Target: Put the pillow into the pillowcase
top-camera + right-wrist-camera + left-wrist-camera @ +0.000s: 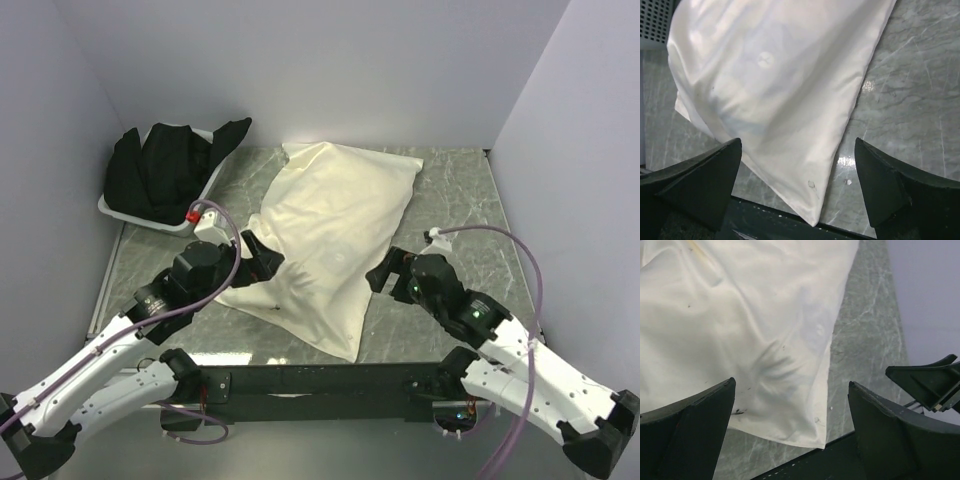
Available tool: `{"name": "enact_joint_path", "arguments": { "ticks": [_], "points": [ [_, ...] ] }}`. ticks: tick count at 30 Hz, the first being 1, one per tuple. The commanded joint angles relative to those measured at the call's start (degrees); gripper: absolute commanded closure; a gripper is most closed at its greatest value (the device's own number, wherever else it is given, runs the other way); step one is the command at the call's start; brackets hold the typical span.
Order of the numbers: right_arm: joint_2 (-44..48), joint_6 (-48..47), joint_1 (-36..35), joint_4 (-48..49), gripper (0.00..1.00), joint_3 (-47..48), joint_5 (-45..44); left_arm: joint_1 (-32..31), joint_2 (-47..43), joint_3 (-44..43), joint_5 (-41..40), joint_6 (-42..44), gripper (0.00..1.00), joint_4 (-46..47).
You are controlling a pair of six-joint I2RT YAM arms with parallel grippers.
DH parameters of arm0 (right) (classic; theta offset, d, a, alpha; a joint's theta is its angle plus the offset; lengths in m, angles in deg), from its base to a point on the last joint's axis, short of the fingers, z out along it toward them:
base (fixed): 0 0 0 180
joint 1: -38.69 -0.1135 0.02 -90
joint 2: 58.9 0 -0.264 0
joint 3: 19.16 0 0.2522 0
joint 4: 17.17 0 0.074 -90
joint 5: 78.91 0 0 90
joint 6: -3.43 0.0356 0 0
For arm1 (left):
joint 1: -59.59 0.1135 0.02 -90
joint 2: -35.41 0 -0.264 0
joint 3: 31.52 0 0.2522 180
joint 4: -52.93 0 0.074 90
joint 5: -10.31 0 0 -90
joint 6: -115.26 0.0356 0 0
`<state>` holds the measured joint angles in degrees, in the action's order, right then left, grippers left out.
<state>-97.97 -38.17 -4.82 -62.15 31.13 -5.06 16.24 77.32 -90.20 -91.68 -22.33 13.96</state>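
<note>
Lying between left gripper (262, 260), right gripper (386, 270) (both agape): pillowcase (330, 225).

Cream pillowcase (330, 235) lies diagonal on marble table (455, 200) before me: far end plump, near corner flat, wrinkled.

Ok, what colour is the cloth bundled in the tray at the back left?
Black. The cloth shows best in the top external view.

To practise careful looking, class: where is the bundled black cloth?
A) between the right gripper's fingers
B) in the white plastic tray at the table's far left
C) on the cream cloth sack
B: the bundled black cloth fills the white plastic tray at the far left, apart from the cream pillowcase.
</note>
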Motion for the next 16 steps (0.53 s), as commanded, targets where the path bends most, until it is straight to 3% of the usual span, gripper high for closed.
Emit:
{"name": "enact_joint_path", "arguments": {
  "ticks": [1,9,16],
  "points": [
    [-3.2,-8.0,4.9,7.4,0.00,2.5,11.0,0.1,-2.0,2.0,-3.2,-1.4,0.01,-2.1],
    [-3.7,-7.1,5.1,11.1,0.00,-1.0,11.1,0.1,-9.9,7.5,-3.3,-3.7,0.01,-2.5],
    [-3.1,-6.8,5.1,11.4,0.00,-2.7,10.9,0.1,-9.8,8.5,-3.4,-2.7,0.00,-2.4]
  ]
}}
